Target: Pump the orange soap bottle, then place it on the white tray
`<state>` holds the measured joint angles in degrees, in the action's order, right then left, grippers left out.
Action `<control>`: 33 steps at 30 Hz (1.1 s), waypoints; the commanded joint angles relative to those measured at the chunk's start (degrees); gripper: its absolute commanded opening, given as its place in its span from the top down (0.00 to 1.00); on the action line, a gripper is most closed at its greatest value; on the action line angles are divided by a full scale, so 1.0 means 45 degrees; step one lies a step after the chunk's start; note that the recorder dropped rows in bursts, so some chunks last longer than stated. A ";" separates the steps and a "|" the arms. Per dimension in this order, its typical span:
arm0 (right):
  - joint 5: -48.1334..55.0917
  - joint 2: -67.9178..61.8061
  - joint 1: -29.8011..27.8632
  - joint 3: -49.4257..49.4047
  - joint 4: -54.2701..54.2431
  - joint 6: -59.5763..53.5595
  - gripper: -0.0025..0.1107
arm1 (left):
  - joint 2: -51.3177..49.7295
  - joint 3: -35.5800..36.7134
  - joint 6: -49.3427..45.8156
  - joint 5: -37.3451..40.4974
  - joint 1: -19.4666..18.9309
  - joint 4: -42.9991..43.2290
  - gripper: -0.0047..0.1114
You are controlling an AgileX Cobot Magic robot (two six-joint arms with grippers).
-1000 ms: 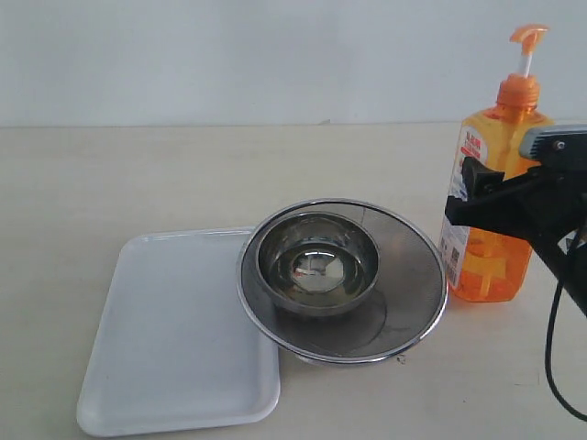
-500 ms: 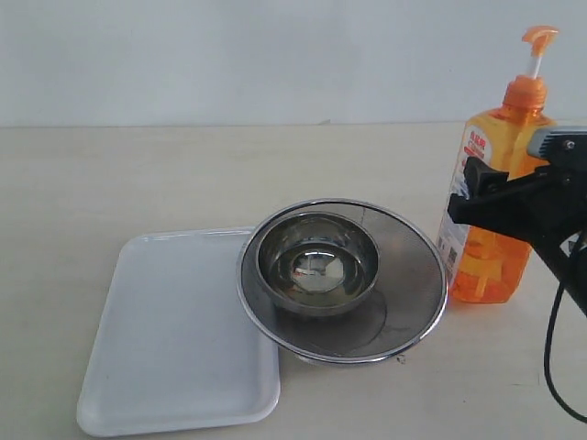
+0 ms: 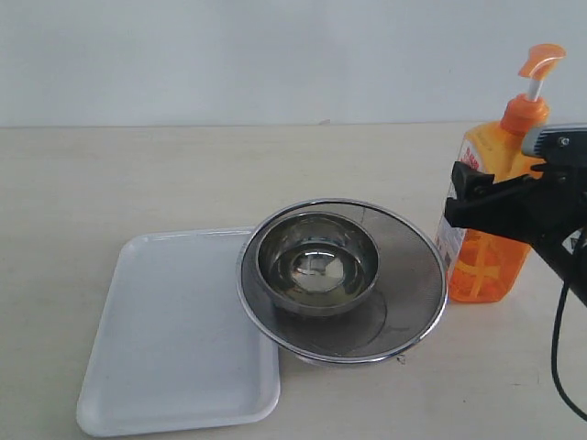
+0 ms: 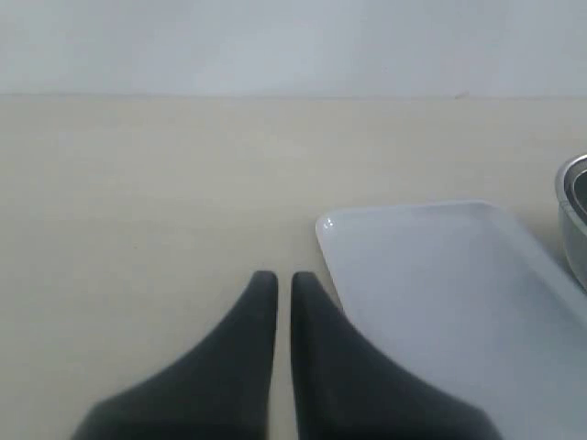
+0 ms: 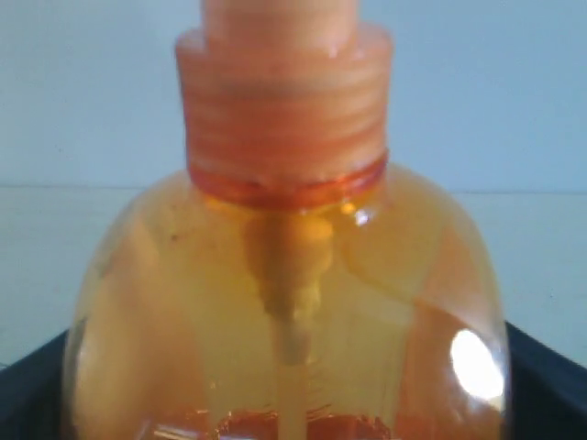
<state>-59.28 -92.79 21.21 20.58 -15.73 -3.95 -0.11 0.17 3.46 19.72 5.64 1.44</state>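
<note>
The orange soap bottle (image 3: 486,266) stands at the far right of the table, leaning with its pump head (image 3: 539,60) tipped to the right. My right gripper (image 3: 463,197) is shut on the bottle's body, one black finger crossing its label side. In the right wrist view the bottle (image 5: 284,275) fills the frame, with a dark finger at each lower corner. The white tray (image 3: 174,339) lies flat at the front left with nothing on it. My left gripper (image 4: 276,278) is shut on nothing, hovering over bare table beside a corner of the tray (image 4: 440,284); the exterior view does not show it.
A round steel mesh strainer (image 3: 408,293) holding a steel bowl (image 3: 316,261) sits between tray and bottle, overlapping the tray's right edge. Its rim (image 4: 573,220) shows at the side of the left wrist view. A black cable (image 3: 555,367) hangs from the right arm.
The bottle has tipped: its pump head has swung right and slightly down, while its base stayed nearly in place. The right gripper shifted a little with it. Tray, strainer and bowl have not moved.
</note>
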 commanded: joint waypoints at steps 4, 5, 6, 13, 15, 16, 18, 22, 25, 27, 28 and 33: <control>0.2384 0.2221 -0.0027 0.0015 0.0041 -0.0543 0.28 | 0.0024 -0.0038 -0.0025 -0.0043 0.0062 -0.0033 0.92; 0.2639 0.2509 -0.0027 0.0015 0.0041 -0.0562 0.29 | 0.0024 -0.0038 -0.0025 -0.0043 0.0062 -0.0033 0.92; 0.2994 0.2797 -0.0027 0.0015 0.0041 -0.0562 0.29 | 0.0024 -0.0038 -0.0025 -0.0043 0.0062 -0.0033 0.92; 0.5278 0.4290 -0.0027 -0.0050 0.0071 -0.0729 0.29 | 0.0024 -0.0038 -0.0025 -0.0043 0.0062 -0.0033 0.92; 0.5272 0.4671 -0.0027 -0.0318 0.0071 -0.0729 0.29 | 0.0024 -0.0038 -0.0025 -0.0043 0.0062 -0.0033 0.92; 0.5239 0.4822 -0.0027 -0.0474 0.0071 -0.0707 0.29 | 0.0024 -0.0038 -0.0025 -0.0043 0.0062 -0.0033 0.92; 0.5153 0.5213 -0.0027 -0.0927 0.0071 -0.0535 0.29 | 0.0024 -0.0038 -0.0025 -0.0043 0.0062 -0.0033 0.92; 0.4952 0.5889 -0.0027 -0.1792 0.0263 0.0113 0.29 | 0.0024 -0.0038 -0.0025 -0.0043 0.0062 -0.0033 0.92; 0.5312 0.6155 -0.0027 -0.2221 0.0708 0.0736 0.29 | 0.0024 -0.0038 -0.0025 -0.0043 0.0062 -0.0033 0.92; 0.5714 0.6154 -0.0027 -0.2321 0.0708 0.1255 0.29 | 0.0024 -0.0038 -0.0025 -0.0043 0.0062 -0.0033 0.92; 0.5929 0.6129 -0.0027 -0.2340 0.0708 0.1554 0.29 | 0.0024 -0.0038 -0.0025 -0.0043 0.0062 -0.0033 0.92; 0.7008 0.6129 -0.0027 -0.2340 0.0820 0.1910 0.29 | 0.0024 -0.0038 -0.0025 -0.0043 0.0062 -0.0033 0.92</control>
<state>-30.13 -65.40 21.21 10.37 -12.87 3.72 -0.11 0.17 3.46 19.72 5.64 1.44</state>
